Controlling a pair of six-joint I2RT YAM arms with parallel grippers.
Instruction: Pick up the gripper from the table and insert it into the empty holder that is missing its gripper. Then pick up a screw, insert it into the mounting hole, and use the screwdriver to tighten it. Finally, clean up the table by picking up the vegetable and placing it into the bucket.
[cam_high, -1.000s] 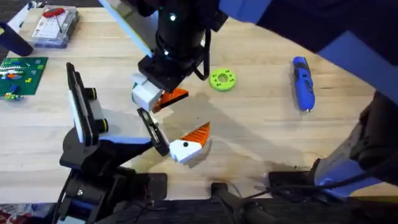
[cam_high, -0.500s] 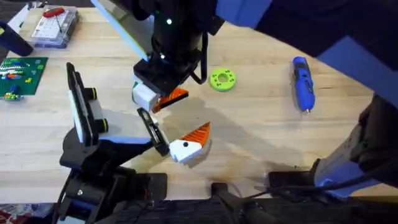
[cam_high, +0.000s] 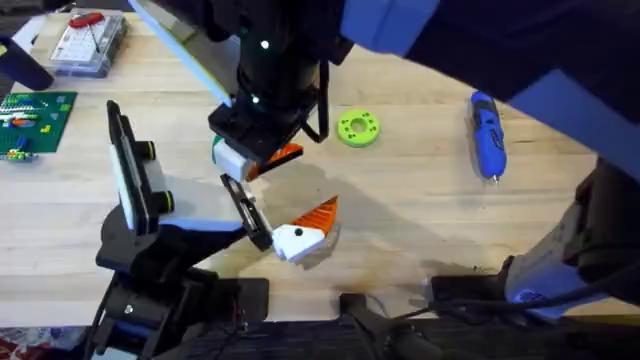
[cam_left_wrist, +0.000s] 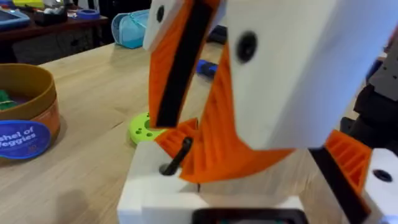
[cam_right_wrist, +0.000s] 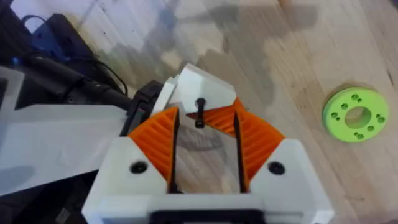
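The right hand (cam_high: 262, 160), white with orange ribbed pads, hangs over the pale wooden table (cam_high: 420, 210) just beside the lime-green ring with holes (cam_high: 358, 128). Its fingers stand a little apart with a small black screw (cam_right_wrist: 200, 112) upright between their tips; whether the pads press it I cannot tell. The left hand (cam_high: 305, 230) is held sideways above the table, nearer the arm bases than the ring, its white and orange fingers spread open and holding nothing. The blue pen-shaped screwdriver (cam_high: 487, 133) lies on the table well apart from the ring. In the left wrist view, the orange bucket with a blue label (cam_left_wrist: 25, 112) stands near the ring.
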